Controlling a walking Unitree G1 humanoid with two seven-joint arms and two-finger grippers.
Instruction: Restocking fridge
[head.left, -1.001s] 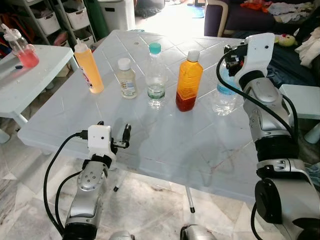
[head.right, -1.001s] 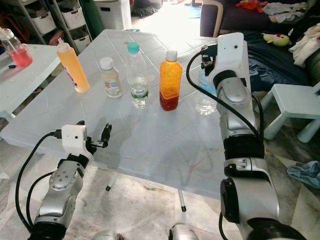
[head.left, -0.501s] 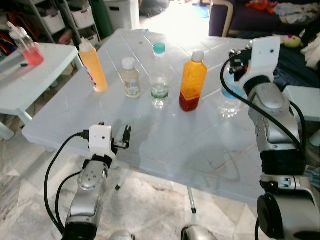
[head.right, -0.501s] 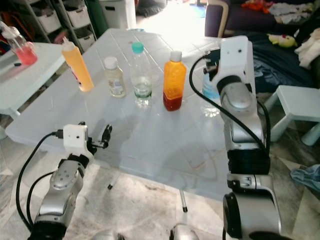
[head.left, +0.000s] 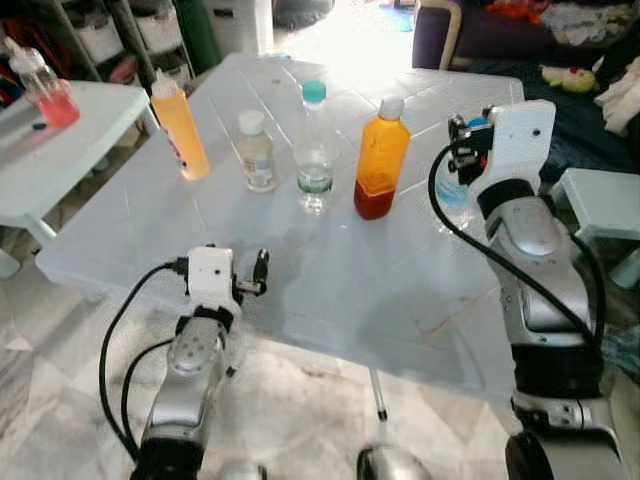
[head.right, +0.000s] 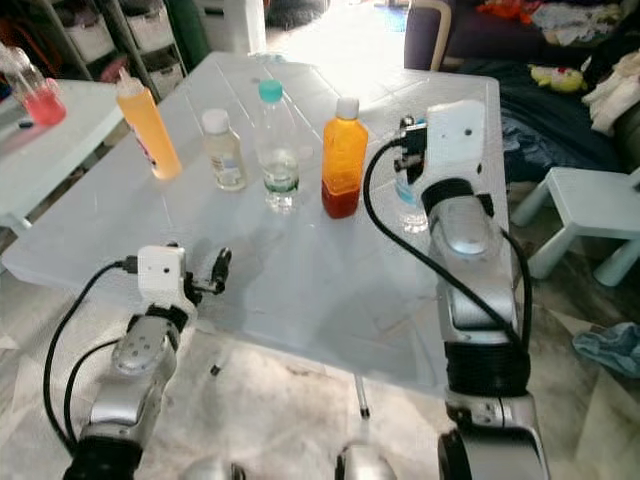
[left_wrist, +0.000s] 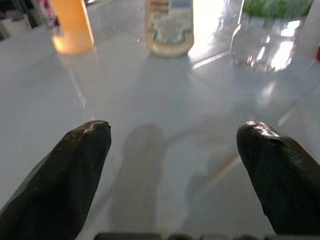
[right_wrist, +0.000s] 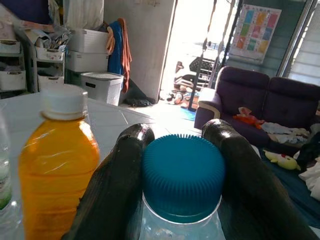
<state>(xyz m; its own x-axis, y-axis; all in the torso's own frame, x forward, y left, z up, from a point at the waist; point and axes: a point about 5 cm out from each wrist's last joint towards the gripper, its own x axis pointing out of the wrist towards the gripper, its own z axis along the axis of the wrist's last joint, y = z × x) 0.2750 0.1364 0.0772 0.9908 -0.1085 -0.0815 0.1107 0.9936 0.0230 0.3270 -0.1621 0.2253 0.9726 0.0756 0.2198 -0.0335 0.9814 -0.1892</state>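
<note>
- My right end effector (right_wrist: 172, 150) is up at the far right of the tabletop (head.left: 330, 290), both black fingers (right_wrist: 112, 180) clamped around the neck of a clear water bottle with a blue cap (right_wrist: 182, 175). Grip sits just under the cap.
- From the head cam I can see that bottle (head.left: 455, 195) mostly tucked behind the right wrist housing, near the tabletop's right edge.
- Rest of the lineup, right to left: orange juice bottle with a white cap (head.left: 381, 158), clear bottle with a teal cap (head.left: 314, 150), small pale bottle with a white cap (head.left: 256, 152), and an orange squeeze bottle (head.left: 178, 125). All upright, spaced apart in a row.
- Left end effector (left_wrist: 172, 165) hovers low at the near edge of the tabletop, fingers spread wide, nothing between them.
- Smaller white table (head.left: 70, 140) off to my left carries a bottle of pink liquid (head.left: 42, 85).
</note>
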